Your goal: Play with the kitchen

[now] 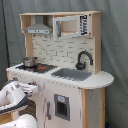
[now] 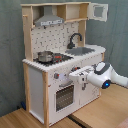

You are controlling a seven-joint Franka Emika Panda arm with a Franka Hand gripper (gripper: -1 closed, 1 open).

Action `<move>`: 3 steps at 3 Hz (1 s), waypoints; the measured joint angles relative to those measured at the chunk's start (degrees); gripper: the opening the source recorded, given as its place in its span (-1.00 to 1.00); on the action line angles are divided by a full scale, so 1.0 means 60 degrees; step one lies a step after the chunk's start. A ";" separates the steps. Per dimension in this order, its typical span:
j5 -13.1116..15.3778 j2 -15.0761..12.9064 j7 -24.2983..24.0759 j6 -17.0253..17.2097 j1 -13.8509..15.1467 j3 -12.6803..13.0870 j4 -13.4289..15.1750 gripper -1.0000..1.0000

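Note:
The kitchen (image 1: pixel 93 107) (image 2: pixel 35 91) is a tall white and light-wood toy unit. Its worktop carries a small metal pot (image 1: pixel 29 61) (image 2: pixel 45 56) on the stovetop, beside a grey sink (image 1: pixel 72 74) (image 2: pixel 83 50) with a black faucet (image 1: pixel 83 59) (image 2: pixel 75 39). Knobs (image 2: pixel 56 76) and an oven door (image 2: pixel 64 96) sit on the front. My gripper (image 1: pixel 33 89) (image 2: pixel 73 76) is held up against the front panel at knob height, just under the worktop edge. In the second exterior view the white arm reaches in from the right.
A hood (image 1: pixel 37 29) (image 2: pixel 50 20) and an upper cabinet with its small door (image 2: pixel 98 11) swung open top the unit. Wooden table surfaces (image 2: pixel 102 112) lie before it. A grey curtain (image 1: pixel 117 50) hangs behind. More of the white arm (image 1: pixel 22 122) fills the first exterior view's lower left.

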State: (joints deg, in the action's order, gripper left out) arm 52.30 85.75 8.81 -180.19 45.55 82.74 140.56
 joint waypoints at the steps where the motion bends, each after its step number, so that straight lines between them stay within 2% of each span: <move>1: -0.0072 -0.0124 -0.1701 -0.0049 -0.0012 -0.0001 -0.0098 1.00; 2: -0.0072 -0.0124 -0.2657 -0.0055 -0.0015 0.0000 -0.0108 1.00; 3: -0.0071 -0.0265 -0.3313 0.0526 -0.0302 -0.0056 0.0107 1.00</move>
State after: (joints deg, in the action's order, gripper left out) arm 51.87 84.16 -11.07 -177.03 43.73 82.41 141.20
